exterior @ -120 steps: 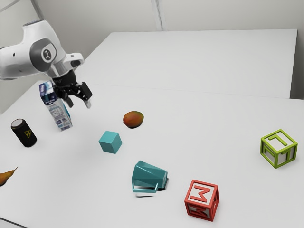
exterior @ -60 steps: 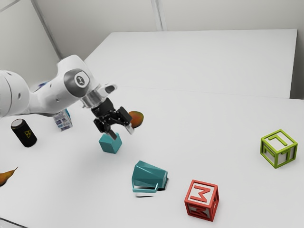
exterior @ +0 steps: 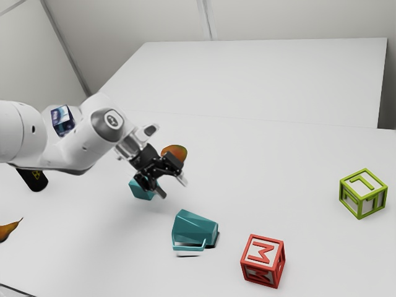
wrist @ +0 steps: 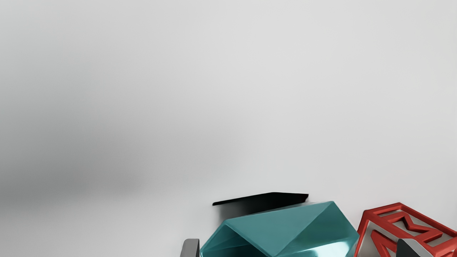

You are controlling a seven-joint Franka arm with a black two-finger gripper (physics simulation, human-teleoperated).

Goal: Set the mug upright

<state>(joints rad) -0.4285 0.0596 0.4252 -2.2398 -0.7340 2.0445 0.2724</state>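
A teal faceted mug lies on its side on the table, its handle toward the exterior view's bottom edge. My gripper hangs above the table, up and to the exterior view's left of the mug, not touching it. In the wrist view the mug appears beyond the fingertips, its hollow mouth facing one side. The gripper is open there, its two fingertips wide apart with nothing held. The handle is out of sight in the wrist view.
A red letter block stands close to the mug. Behind my gripper are a teal cube and a mango. Farther off are a green block, a black can, a carton and a pear.
The arm has swung from beside the carton toward the exterior view's right and down, bringing my gripper nearer the mug. The mug and the other objects have stayed put.
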